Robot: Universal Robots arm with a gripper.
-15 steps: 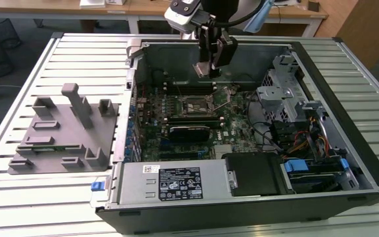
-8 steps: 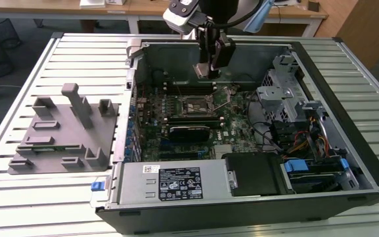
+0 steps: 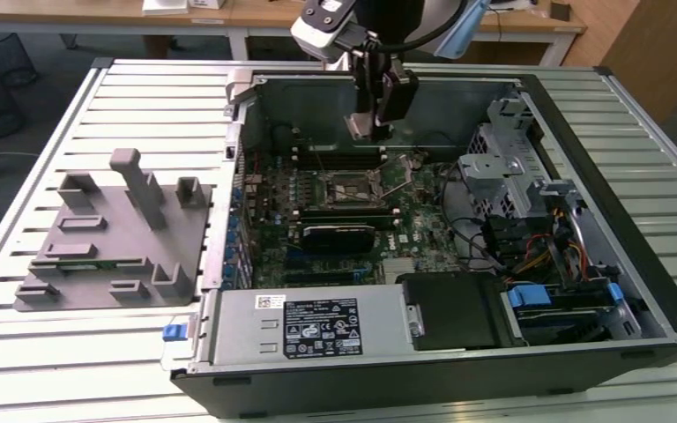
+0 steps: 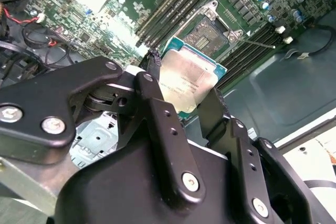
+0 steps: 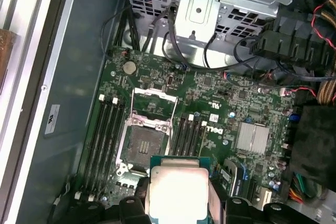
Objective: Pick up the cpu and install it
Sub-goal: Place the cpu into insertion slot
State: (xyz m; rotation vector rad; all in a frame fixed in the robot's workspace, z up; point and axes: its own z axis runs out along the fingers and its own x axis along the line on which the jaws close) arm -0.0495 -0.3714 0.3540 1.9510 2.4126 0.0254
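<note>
The pincer (image 4: 184, 95) pinches the cpu (image 5: 177, 190) by two opposite edges and holds it flat over the motherboard (image 5: 210, 103) near the open socket (image 5: 142, 144), apparently to keep it level.

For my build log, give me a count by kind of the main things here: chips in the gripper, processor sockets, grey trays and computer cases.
cpu, clamped in the gripper: 1
empty socket: 1
grey tray: 1
computer case: 1
Total: 4
</note>
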